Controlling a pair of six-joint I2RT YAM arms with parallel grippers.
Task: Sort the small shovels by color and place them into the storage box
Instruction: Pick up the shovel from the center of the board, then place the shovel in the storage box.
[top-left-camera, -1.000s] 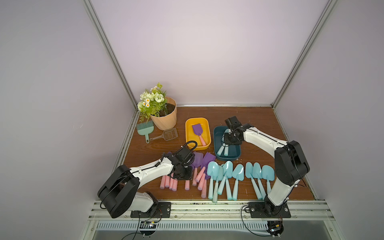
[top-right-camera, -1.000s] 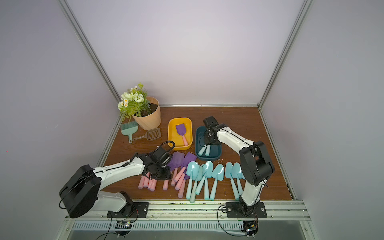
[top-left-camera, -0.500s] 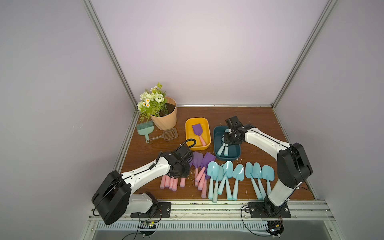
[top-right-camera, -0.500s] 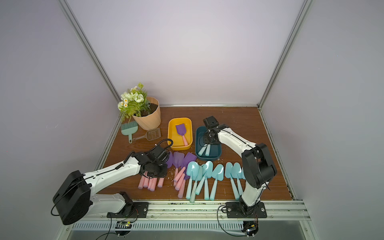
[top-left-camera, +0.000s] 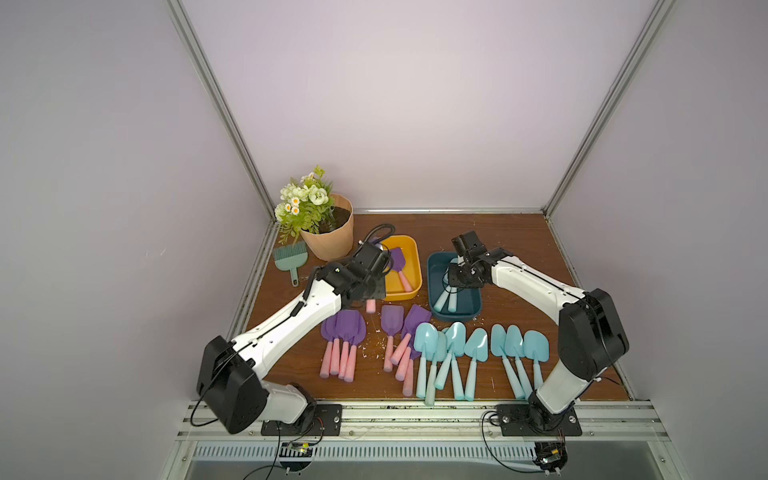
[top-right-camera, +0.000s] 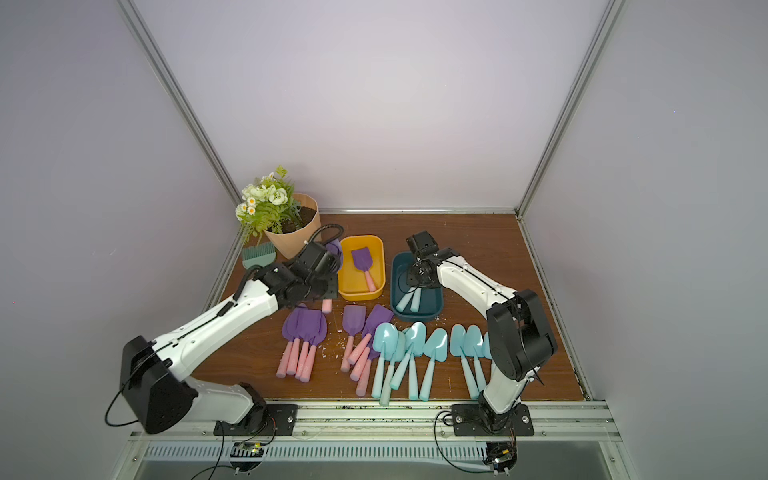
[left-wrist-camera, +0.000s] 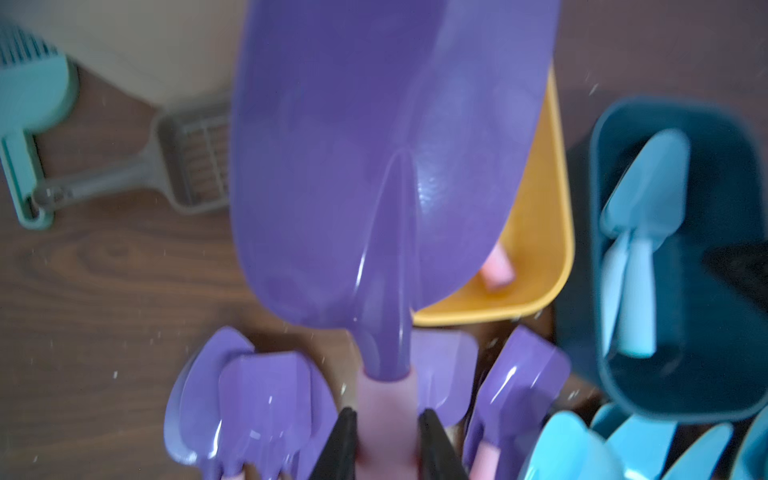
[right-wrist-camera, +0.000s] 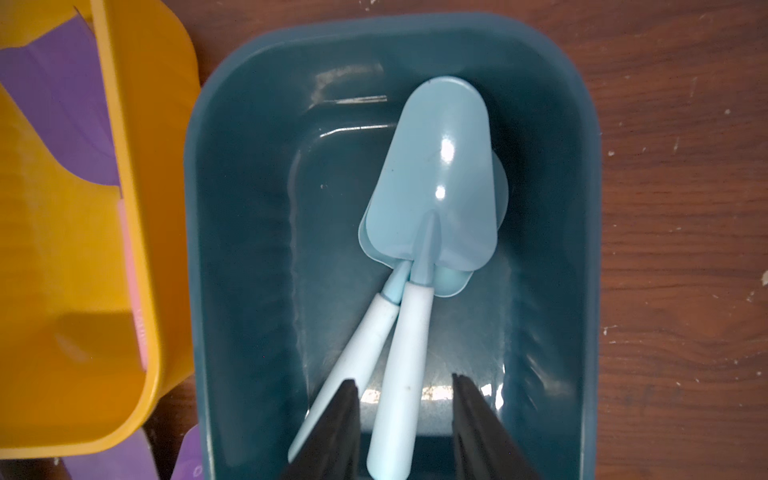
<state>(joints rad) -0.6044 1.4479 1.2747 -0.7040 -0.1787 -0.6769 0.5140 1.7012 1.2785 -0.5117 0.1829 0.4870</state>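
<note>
**Step in hand:** L arm transfer, purple → yellow box (top-left-camera: 419, 274). All positions are ref. the yellow box.

- Left gripper (left-wrist-camera: 386, 419): jaws clamped on the pink handle of the purple shovel (left-wrist-camera: 374, 166). The shovel is lifted off the table, alongside the box wall on the plant-pot side, not yet over the opening. One purple shovel already lies inside.
- Right gripper (right-wrist-camera: 405, 386): jaws apart, empty, hovering above the teal box (top-left-camera: 457, 316), which sits just beside the yellow box on the R-arm side. It holds two blue shovels (right-wrist-camera: 436, 166).
- Loose purple shovels (top-left-camera: 345, 328) lie near the front wall. The blue row (top-left-camera: 457, 336) lies further along, toward the R arm.

**Next (judgement):** L: shift sideways until the blade clears the rim, lower, then release. R: move away from the teal box, then fetch from the blue row.
</note>
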